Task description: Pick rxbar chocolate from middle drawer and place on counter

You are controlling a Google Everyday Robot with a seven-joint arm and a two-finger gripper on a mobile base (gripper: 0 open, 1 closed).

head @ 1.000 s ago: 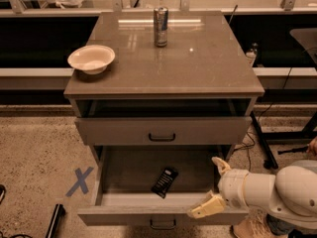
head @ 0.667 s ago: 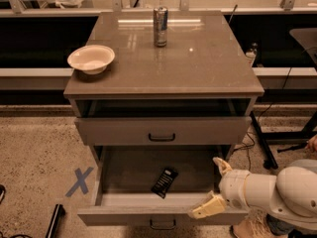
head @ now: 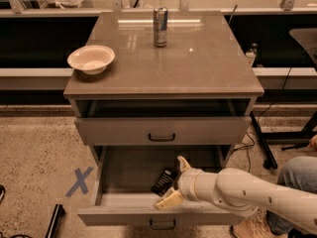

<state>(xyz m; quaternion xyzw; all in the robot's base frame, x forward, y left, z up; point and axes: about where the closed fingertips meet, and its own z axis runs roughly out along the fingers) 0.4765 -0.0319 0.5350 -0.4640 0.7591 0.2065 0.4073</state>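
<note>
The rxbar chocolate (head: pixel 163 181), a flat black bar, lies on the floor of the open middle drawer (head: pixel 124 215), the lowest one. My gripper (head: pixel 175 182) is inside that drawer, right at the bar's right side, coming in from the right on a white arm. Its pale fingers (head: pixel 169 199) are spread open, one behind and one in front of the bar's right edge, not closed on it. The glossy grey-brown counter (head: pixel 203 68) tops the cabinet.
A silver can (head: pixel 160 26) and a white bowl (head: pixel 91 58) stand on the counter. The drawer above (head: pixel 162 131) is pulled out a little. A blue X (head: pixel 79 181) marks the floor at left. A person's knee (head: pixel 299 177) is at right.
My arm has moved left, further into the middle drawer. The open gripper went from the drawer's right end to right beside the black bar. The bar has not moved.
</note>
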